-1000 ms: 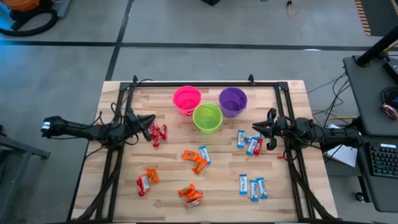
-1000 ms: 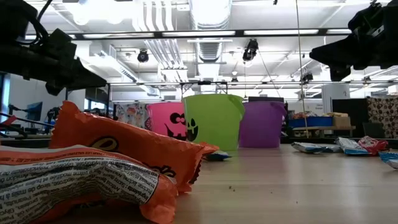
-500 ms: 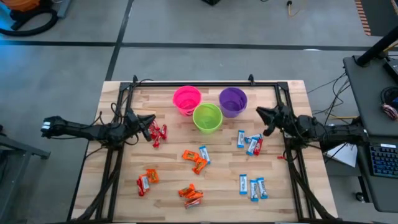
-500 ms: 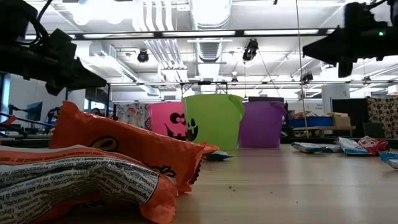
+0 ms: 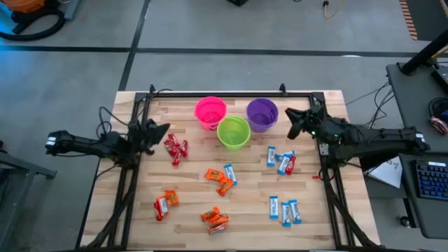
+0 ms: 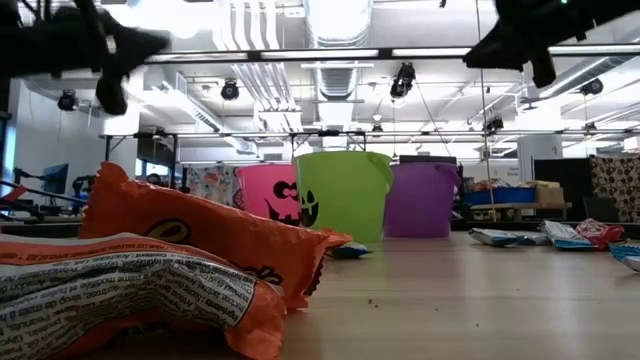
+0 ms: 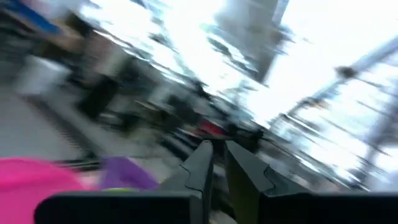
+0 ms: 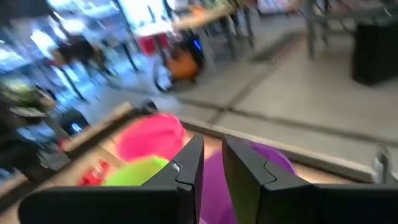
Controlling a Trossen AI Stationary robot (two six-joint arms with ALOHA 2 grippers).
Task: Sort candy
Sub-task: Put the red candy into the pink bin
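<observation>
The candy lies scattered on the worktop [image 5: 140, 210] in loose groups, not yet in any cup, so I judge the sorting to be at its beginning or between two picks. A red group [image 5: 176, 149] lies at the left, near the left pincer [image 5: 164, 128]. Orange pieces [image 5: 222, 180] lie in the middle and toward the near side, with more orange and red [image 5: 165, 202] at the near left. Blue-and-white pieces [image 5: 281, 161] lie at the right, and more of them [image 5: 285, 211] at the near right. The three cups stand together at the far side: the pink cup [image 5: 210, 112], the green cup [image 5: 233, 131] and the purple cup [image 5: 262, 114]. They stand close together and midway between the two arms, probably so that both arms can reach each one, one cup for each colour.

The right pincer [image 5: 292, 122] hangs above the worktop just right of the purple cup. In the right wrist view its fingers [image 8: 186, 167] stand nearly together with only a narrow gap, and nothing is visible between them. Whether a small candy sits there, I cannot tell. Its place beside the purple cup comes from rising and turning, not from a drop.

The left pincer is also raised, at the far left of the red group. Its fingers [image 7: 200, 165] are almost clenched, and no candy shows between them.
</observation>
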